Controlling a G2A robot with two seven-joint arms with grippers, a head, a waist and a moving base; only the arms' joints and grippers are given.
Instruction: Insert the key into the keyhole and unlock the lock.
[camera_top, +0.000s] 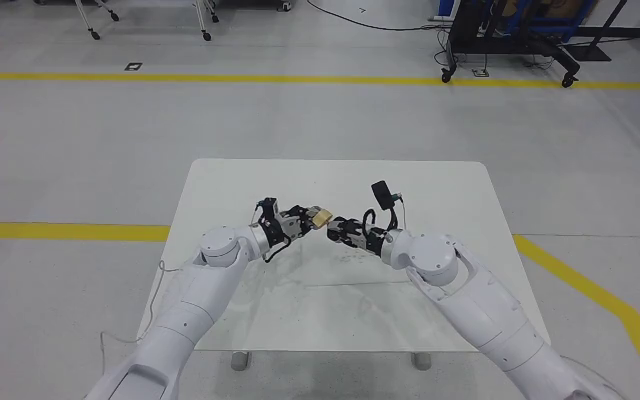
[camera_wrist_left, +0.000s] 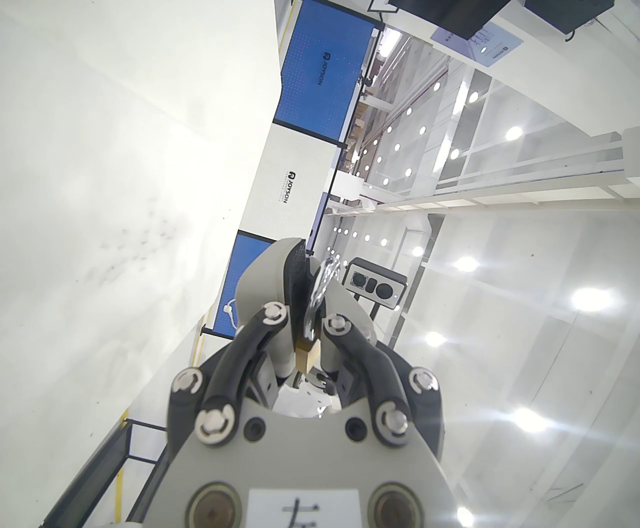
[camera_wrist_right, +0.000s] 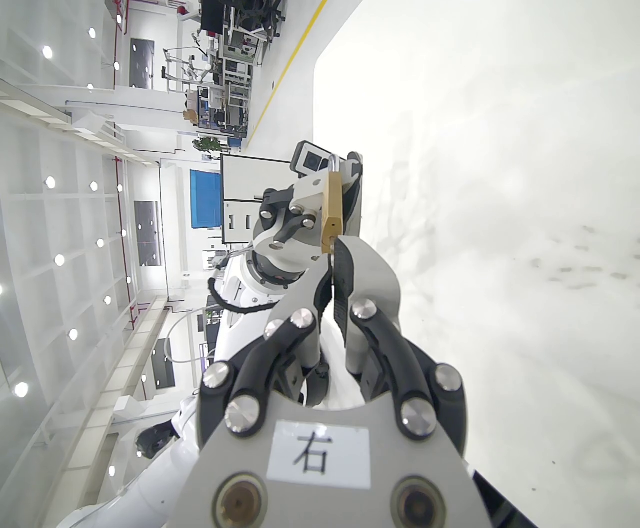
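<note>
A brass padlock (camera_top: 319, 217) with a silver shackle is held above the middle of the white table (camera_top: 300, 310). My left gripper (camera_top: 300, 220) is shut on it. In the left wrist view the brass body sits between the pads (camera_wrist_left: 295, 275), and the shackle sticks out from them. My right gripper (camera_top: 338, 228) meets the lock from the opposite side. In the right wrist view my right gripper (camera_wrist_right: 334, 246) is shut, its tips against the keyhole end of the padlock (camera_wrist_right: 331, 210). The key is pinched between the fingers and almost wholly hidden.
The table edges (camera_wrist_right: 320, 65) are well away from both grippers. Faint scuff marks (camera_wrist_right: 575, 275) dot the tabletop. On the floor beyond are yellow lines (camera_top: 300, 77) and a black wheeled stand (camera_top: 510, 45).
</note>
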